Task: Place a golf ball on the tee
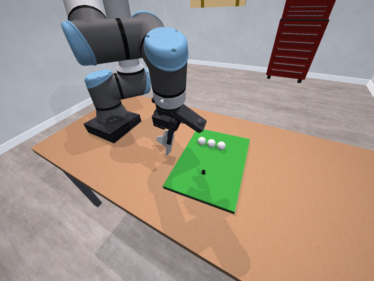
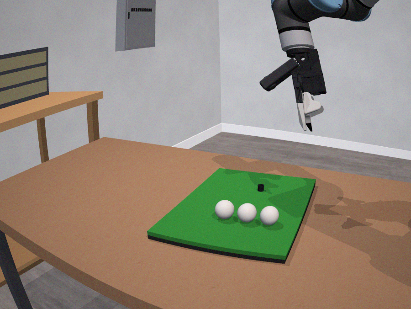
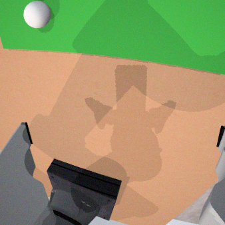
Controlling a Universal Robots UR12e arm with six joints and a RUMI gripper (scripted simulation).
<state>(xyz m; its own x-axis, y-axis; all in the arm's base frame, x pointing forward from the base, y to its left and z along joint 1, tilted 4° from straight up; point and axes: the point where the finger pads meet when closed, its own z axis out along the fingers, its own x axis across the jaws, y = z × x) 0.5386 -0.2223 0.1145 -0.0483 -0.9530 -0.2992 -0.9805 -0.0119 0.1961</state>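
Three white golf balls (image 1: 211, 143) (image 2: 246, 212) lie in a row on the green mat (image 1: 220, 181) (image 2: 199, 229) (image 3: 133, 23). One of them also shows in the wrist view (image 3: 36, 14), at the top left. The small black rubber tee (image 1: 203, 172) (image 2: 260, 187) stands upright near the mat's middle, bare. My gripper (image 1: 168, 148) (image 2: 307, 123) is open and empty. It hangs well above the bare table beside the mat's edge, on the arm's side, apart from the balls and the tee.
The wooden table (image 1: 302, 187) (image 2: 82, 186) (image 3: 50, 93) carries the mat and the arm's black base (image 1: 111, 124). A red drawer cabinet (image 1: 299, 39) stands at the far wall. A side table (image 2: 43, 106) with a box stands to the left.
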